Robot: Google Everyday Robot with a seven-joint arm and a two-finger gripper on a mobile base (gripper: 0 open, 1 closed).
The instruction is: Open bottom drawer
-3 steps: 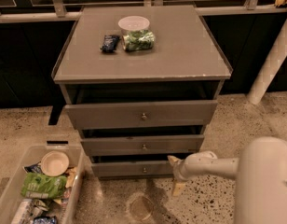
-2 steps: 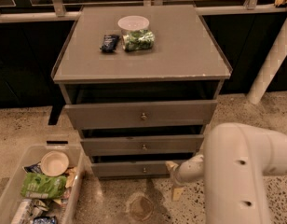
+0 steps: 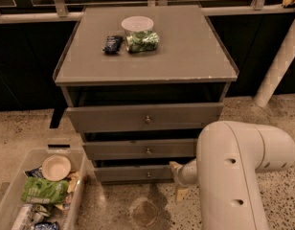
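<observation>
End effector (image 3: 177,179) beside bottom drawer (image 3: 133,174) front's right end

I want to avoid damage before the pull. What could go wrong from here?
The gripper sits by the right end of the bottom drawer, away from its knob, so it may miss the knob. The middle drawer lies just above, so the arm may bump it.

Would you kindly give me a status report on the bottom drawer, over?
Pincer low, by the right end of the bottom drawer. Knob free, not gripped. Arm covers the drawer's right corner; bin on floor to the left.
</observation>
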